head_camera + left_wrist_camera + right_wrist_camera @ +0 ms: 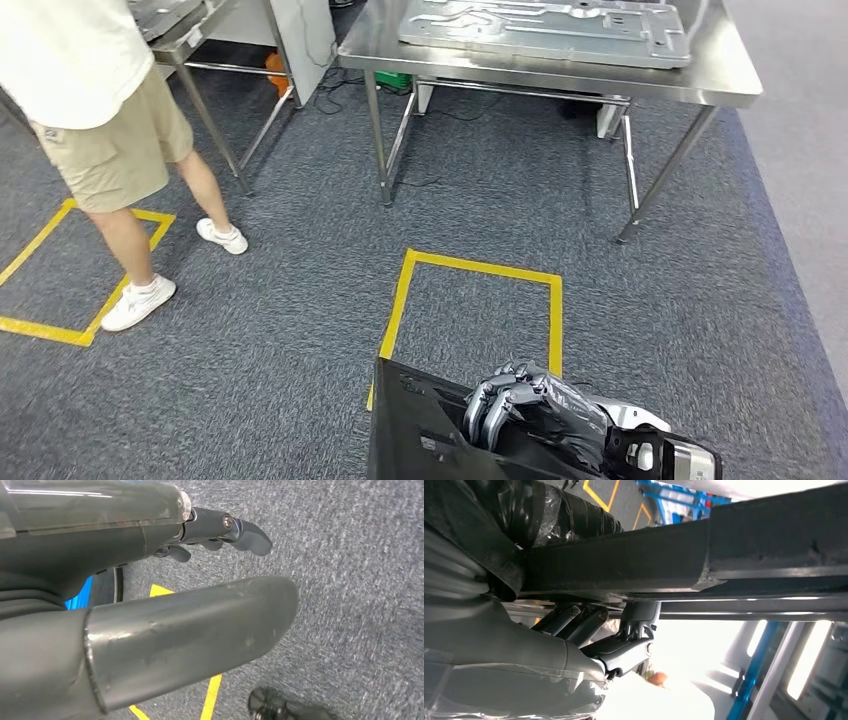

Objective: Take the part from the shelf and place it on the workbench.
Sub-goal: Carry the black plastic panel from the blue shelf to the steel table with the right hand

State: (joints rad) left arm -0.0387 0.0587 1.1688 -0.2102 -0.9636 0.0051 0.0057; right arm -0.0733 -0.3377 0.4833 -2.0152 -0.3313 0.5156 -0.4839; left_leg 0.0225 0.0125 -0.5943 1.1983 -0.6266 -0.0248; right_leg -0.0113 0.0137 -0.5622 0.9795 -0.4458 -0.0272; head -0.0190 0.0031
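The part (425, 430), a flat black panel with a raised edge, is held low in front of the robot, well short of the workbench (735, 75), with the yellow floor square (478, 310) lying between the two. It is gripped by the right hand (530, 405), whose fingers (500, 395) are curled over its upper rim; in the right wrist view the dark fingers (589, 625) are seen hooked under a black bar of the part (724, 550). The panel looks thin, stiff and broad, with dull dark faces and a small tab or label on the near side. Because it is carried by one rim alone, it is judged likely to swing or slip out of the fingers while the robot walks, and a drop onto the carpet would follow. The left hand (165, 615) hangs over the floor with thumb and fingers apart and nothing in it, so no support is given from that side. The bench top is already largely taken up by a large grey metal plate (545, 30), so the part may be set on that plate or left overhanging the near edge. A person (100, 110) stands well to the left of the bench, beside another table, and could be brushed if the path drifts that way.
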